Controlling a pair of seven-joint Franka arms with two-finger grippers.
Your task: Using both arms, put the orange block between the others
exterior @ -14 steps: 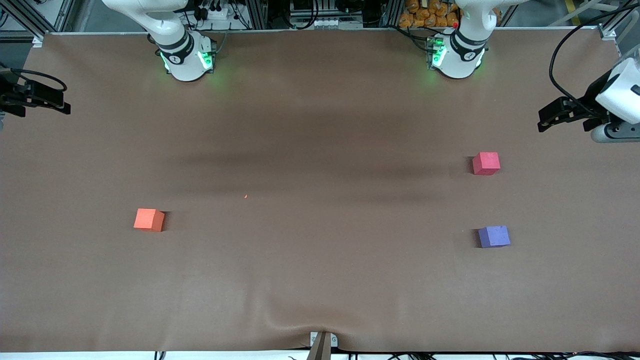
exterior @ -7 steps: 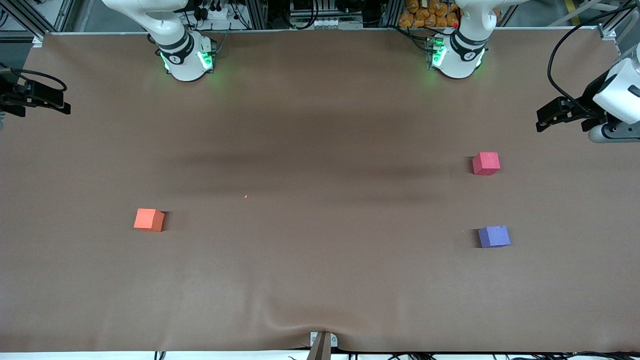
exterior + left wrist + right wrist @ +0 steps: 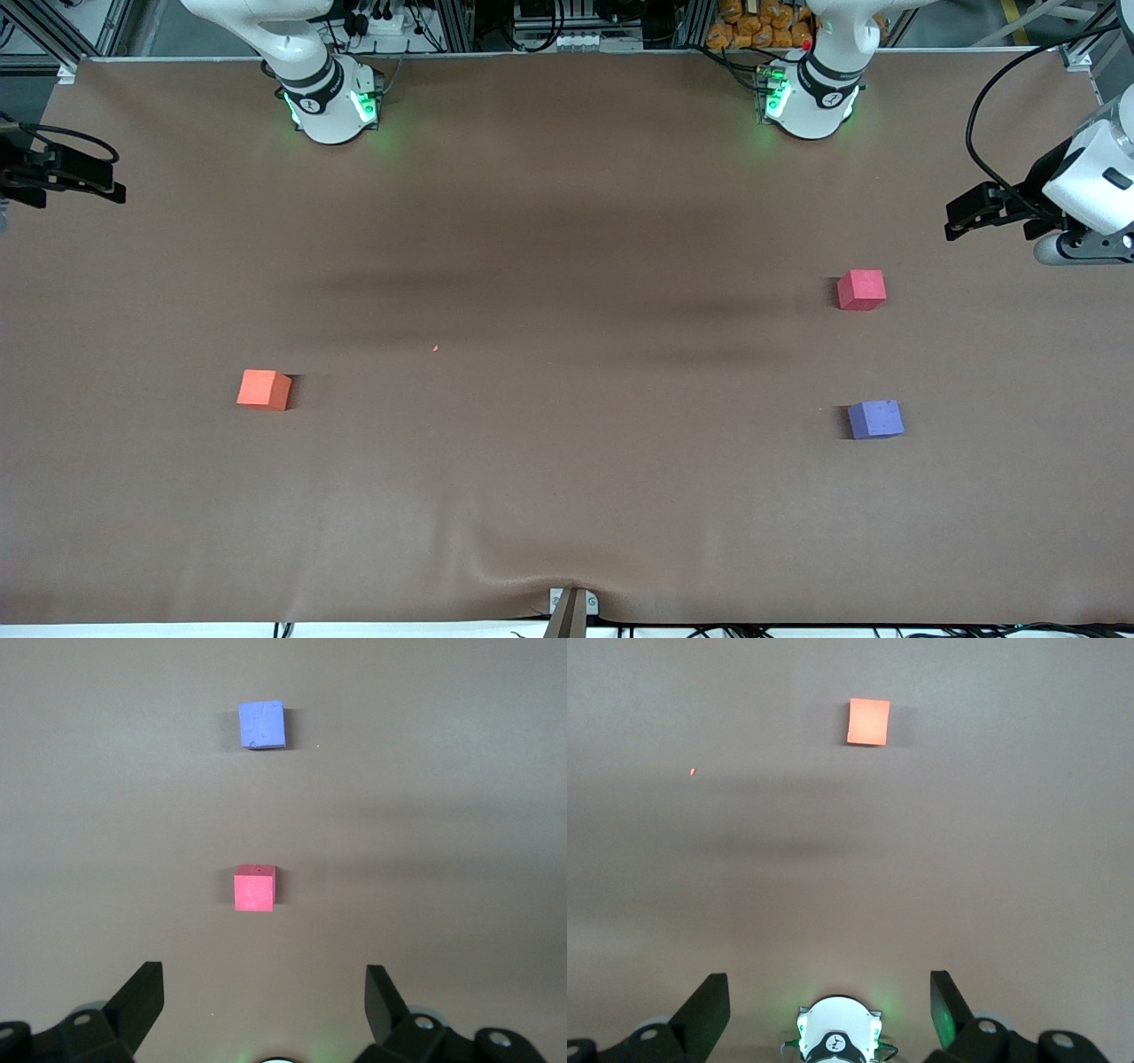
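A: Both arms up high and nothing is held. The left gripper hangs over the left arm's end of the brown cloth-covered bench with jaws spread wide, and the right gripper hangs over the right arm's end, jaws wide as well.

B: What can go wrong from here? The small matte orange cube sits alone toward the right arm's end, well apart from the other two. It needs a long carry with a handover between the arms, I'd say, and a loose pinch on a plain little cube could let it twist or drop at the exchange.

A: Then there's the slot. The pinkish-red matte cube and the purple-blue matte cube lie toward the left arm's end, purple-blue nearer the front camera, with open cloth between them. Come down off-centre with fingers spread and a finger could knock one aside.

B: There's also a fold in the cloth at the bench's near edge, but it's away from the cubes.

A: So where's the orange cube against its gripper? In the right wrist view it lies well ahead of the open fingers, not between them and not touched. The left wrist view shows the pinkish-red cube near, the purple-blue one farther out, and no orange cube at all.
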